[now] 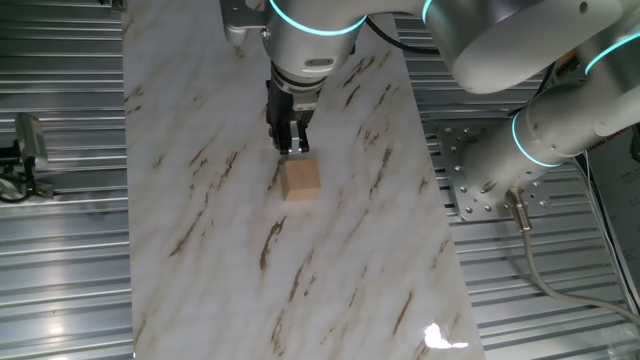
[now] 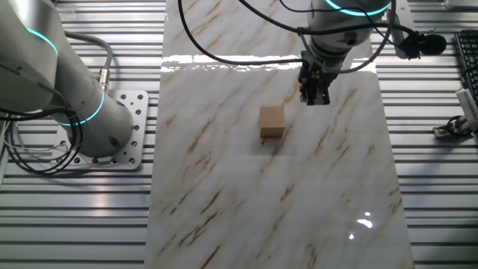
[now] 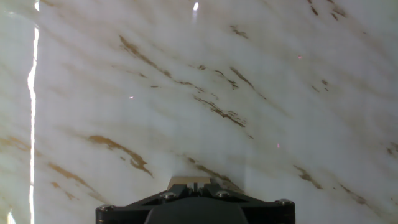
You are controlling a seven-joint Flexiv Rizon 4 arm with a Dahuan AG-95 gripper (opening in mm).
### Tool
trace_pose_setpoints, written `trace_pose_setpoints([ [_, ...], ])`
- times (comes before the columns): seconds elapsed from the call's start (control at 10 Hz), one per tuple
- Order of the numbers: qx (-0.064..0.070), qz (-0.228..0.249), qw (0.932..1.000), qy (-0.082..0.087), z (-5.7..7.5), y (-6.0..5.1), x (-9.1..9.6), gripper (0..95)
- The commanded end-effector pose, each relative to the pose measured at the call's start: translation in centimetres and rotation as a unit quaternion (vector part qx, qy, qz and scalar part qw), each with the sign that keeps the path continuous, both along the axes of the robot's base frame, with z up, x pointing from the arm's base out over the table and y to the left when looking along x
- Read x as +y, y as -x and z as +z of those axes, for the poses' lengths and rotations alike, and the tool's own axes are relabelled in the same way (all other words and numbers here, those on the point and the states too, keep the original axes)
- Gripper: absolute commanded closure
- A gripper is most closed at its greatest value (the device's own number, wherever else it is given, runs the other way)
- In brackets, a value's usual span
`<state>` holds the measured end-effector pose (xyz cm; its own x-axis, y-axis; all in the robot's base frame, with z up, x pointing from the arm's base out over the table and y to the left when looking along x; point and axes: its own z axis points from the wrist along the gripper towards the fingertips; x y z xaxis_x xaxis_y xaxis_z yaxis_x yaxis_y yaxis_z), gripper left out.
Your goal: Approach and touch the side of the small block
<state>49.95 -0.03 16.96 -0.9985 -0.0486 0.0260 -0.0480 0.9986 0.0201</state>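
The small block [image 1: 300, 180] is a plain light-tan wooden cube on the white marbled board [image 1: 200, 250]. It also shows in the other fixed view [image 2: 272, 121]. My gripper [image 1: 291, 146] hangs just behind the block's far side, fingertips close to its top edge. In the other fixed view the gripper [image 2: 314, 97] stands to the block's right, a small gap showing. The black fingers are shut together with nothing between them. In the hand view only a tan strip of the block [image 3: 194, 180] peeks over the gripper [image 3: 195, 185].
The marbled board lies on ribbed metal decking [image 1: 60, 260]. The arm's base plate [image 2: 127, 134] sits right of the board. A black fixture [image 1: 25, 150] stands at the left edge. Cables [image 2: 224, 45] cross the board's far end.
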Motion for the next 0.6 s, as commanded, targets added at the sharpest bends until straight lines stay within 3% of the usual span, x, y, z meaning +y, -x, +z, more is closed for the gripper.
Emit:
trace_pose_setpoints([
  [0.1,-0.002,0.002,1.0000,0.000,-0.4,-0.2,-0.1,95.0],
  [0.6,-0.012,0.007,0.9999,0.000,-1.9,-0.5,-0.2,95.0],
])
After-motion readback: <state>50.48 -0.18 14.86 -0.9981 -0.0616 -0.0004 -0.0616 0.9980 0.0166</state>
